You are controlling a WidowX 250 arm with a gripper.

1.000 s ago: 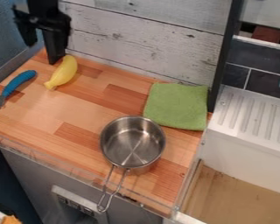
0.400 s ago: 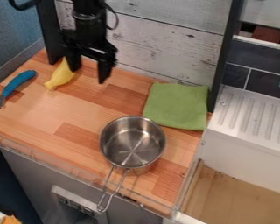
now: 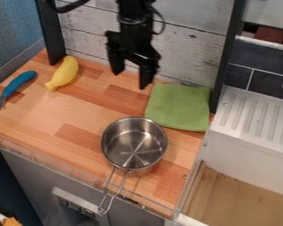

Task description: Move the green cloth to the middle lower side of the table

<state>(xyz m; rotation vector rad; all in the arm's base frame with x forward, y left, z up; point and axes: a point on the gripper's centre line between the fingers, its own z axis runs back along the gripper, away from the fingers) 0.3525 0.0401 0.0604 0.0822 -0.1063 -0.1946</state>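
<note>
Gripper (image 3: 131, 80): jaws wide, empty, presumably to admit the green cloth (image 3: 178, 107), flat, near and below them.

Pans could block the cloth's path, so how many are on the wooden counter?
1: the steel pan, on the counter, below and to the left of the green cloth.

Lettering: none I can read from where I stand | labels: none legible | brands: none readable | numbers: none I can make out | signs: none readable
</note>
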